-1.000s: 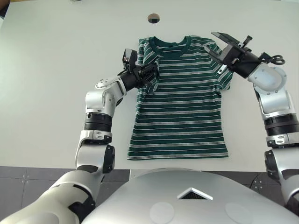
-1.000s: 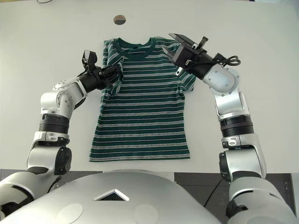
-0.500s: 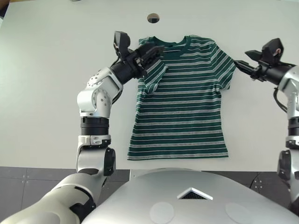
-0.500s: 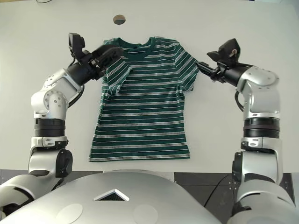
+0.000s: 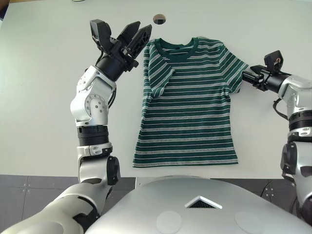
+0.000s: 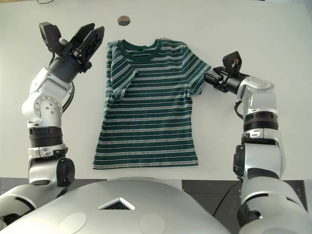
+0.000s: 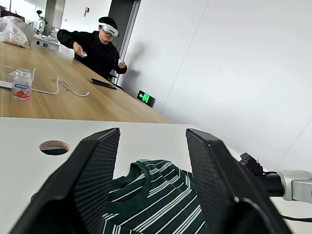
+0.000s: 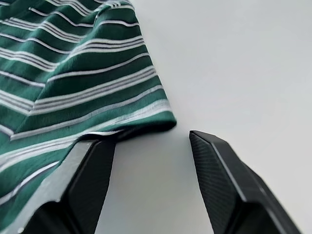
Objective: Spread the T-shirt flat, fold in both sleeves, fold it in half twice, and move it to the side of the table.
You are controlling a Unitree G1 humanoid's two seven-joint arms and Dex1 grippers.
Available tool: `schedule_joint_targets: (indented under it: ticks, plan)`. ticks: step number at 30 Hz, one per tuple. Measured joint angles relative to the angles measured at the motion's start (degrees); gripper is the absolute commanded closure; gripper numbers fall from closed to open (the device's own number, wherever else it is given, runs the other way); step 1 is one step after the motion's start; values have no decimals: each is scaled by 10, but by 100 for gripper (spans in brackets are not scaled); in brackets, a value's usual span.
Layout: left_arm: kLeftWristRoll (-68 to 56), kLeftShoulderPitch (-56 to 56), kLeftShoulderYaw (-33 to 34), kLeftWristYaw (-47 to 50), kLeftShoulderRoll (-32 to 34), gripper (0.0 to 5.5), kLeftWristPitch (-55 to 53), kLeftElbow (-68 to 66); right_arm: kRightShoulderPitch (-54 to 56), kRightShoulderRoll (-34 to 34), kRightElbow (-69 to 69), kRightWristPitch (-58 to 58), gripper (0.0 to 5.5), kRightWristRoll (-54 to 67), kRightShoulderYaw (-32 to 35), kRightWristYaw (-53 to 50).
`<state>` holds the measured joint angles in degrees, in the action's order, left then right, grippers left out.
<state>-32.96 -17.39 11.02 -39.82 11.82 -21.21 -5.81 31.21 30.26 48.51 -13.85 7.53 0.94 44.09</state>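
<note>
A green T-shirt with white stripes [image 5: 187, 114] lies face up in the middle of the white table [image 5: 48, 97]. Its left sleeve [image 5: 158, 80] is folded in over the chest, while the right sleeve [image 5: 237, 73] lies spread outward. My left gripper [image 5: 136, 31] is raised above the table just left of the collar, open and holding nothing. Low at the outer edge of the right sleeve sits my right gripper [image 5: 247, 77], also open. In the right wrist view the sleeve hem [image 8: 97, 97] lies just ahead of the gap between the fingers [image 8: 224, 180].
A round hole [image 5: 160, 19] is set in the table behind the collar. Bare tabletop stretches to both sides of the shirt. The table's front edge runs just below the shirt's bottom hem [image 5: 185, 163].
My left gripper let go of the folded-in left sleeve and rose up and to the left. My right gripper swung from over the right shoulder out to the sleeve's hem and dropped low.
</note>
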Motion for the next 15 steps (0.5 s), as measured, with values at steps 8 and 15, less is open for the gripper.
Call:
schedule_joint_targets:
  ticks: [8, 15]
  plan:
    - [-7, 0, 3, 3, 1, 298, -9, 0, 32, -13, 62, 24, 368, 0, 12, -7]
    - [-7, 0, 5, 5, 1, 298, -11, -2, 38, -23, 76, 34, 491, 0, 16, -7]
